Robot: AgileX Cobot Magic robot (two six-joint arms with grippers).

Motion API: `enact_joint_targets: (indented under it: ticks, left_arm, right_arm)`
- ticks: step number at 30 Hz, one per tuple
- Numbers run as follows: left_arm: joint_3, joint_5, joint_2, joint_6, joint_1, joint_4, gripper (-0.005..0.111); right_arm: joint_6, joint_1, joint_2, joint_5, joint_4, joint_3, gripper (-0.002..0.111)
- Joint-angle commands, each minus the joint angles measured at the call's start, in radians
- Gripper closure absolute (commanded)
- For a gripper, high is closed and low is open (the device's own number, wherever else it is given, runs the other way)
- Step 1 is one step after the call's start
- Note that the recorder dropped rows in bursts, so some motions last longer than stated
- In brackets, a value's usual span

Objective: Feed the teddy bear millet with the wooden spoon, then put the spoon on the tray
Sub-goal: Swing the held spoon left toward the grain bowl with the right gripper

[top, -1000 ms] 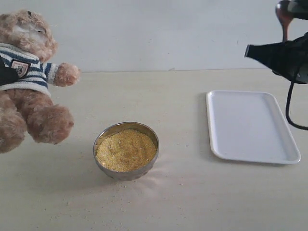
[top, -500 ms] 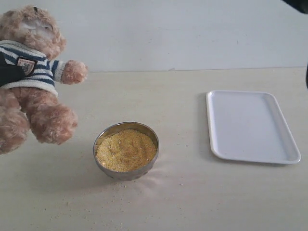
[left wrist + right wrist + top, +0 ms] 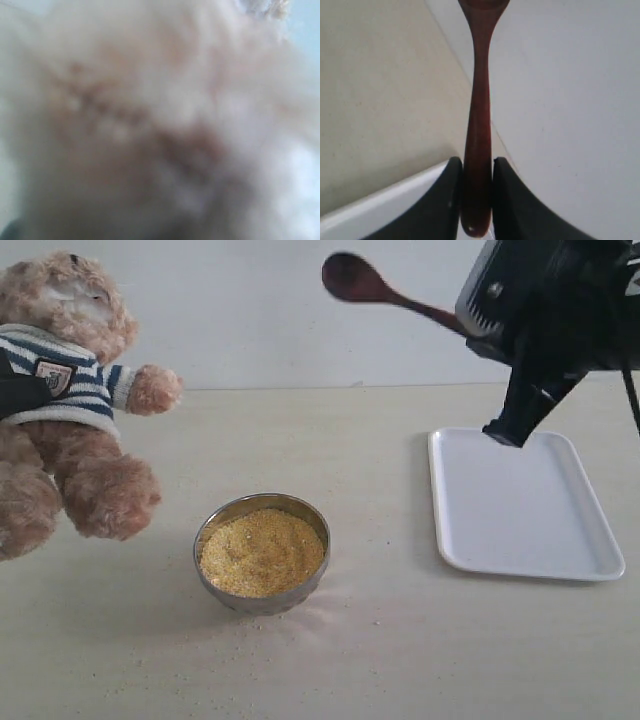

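While the millet [image 3: 262, 552] sits heaped in its metal bowl [image 3: 212, 530] nearest on the table [image 3: 400, 660], the scoop should go in shallow and come out level. To its right lies the tray [image 3: 520, 540]. Further back, the left gripper [image 3: 14, 395] clamps the teddy bear [image 3: 78, 390] at its shirt. Highest up, the right gripper [image 3: 476, 167] pinches the wooden spoon [image 3: 352, 278] by its handle end.

The teddy bear [image 3: 75, 455], left of the bowl [image 3: 222, 525], has fluffy light-brown fur. Its shirt [image 3: 75, 390] is striped navy and white, with a small dark-edged badge [image 3: 47, 381]. The bowl is shiny silver metal and the millet [image 3: 262, 552] in it is golden yellow. Above the bowl, the wooden spoon [image 3: 352, 280] is dark reddish-brown, and the right tool [image 3: 477, 167] is black. Right of the bowl, the tray [image 3: 520, 505] is plain white. The bench [image 3: 380, 660] is pale cream, flecked yellow beside the bowl.
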Motion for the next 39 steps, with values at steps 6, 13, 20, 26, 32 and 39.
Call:
enact_joint_targets:
  ticks: [6,13,20,26,32,39]
  left_arm:
    - [0.003,0.019,-0.011,0.004,0.003,-0.02,0.102]
    - [0.003,0.019,-0.011,0.004,0.003,-0.02,0.102]
    - [0.003,0.021,-0.011,0.004,0.003,-0.02,0.102]
    - [0.003,0.021,-0.011,0.004,0.003,-0.02,0.102]
    - [0.003,0.021,-0.011,0.004,0.003,-0.02,0.102]
    - [0.003,0.021,-0.011,0.004,0.003,-0.02,0.102]
  right_arm:
    - [-0.004,-0.001,0.07,-0.073,-0.445,-0.006,0.108]
    - [0.942,-0.003,0.069,-0.24,0.11,-0.006,0.108]
    - [0.781,-0.003,0.069,-0.437,0.163,-0.006,0.108]
    - [-0.106,-0.003,0.069,-0.314,0.154,-0.006,0.108]
    - [-0.64,-0.003,0.069,-0.305,0.241,-0.006,0.108]
    - [-0.197,-0.003,0.069,-0.718,1.135,-0.006,0.108]
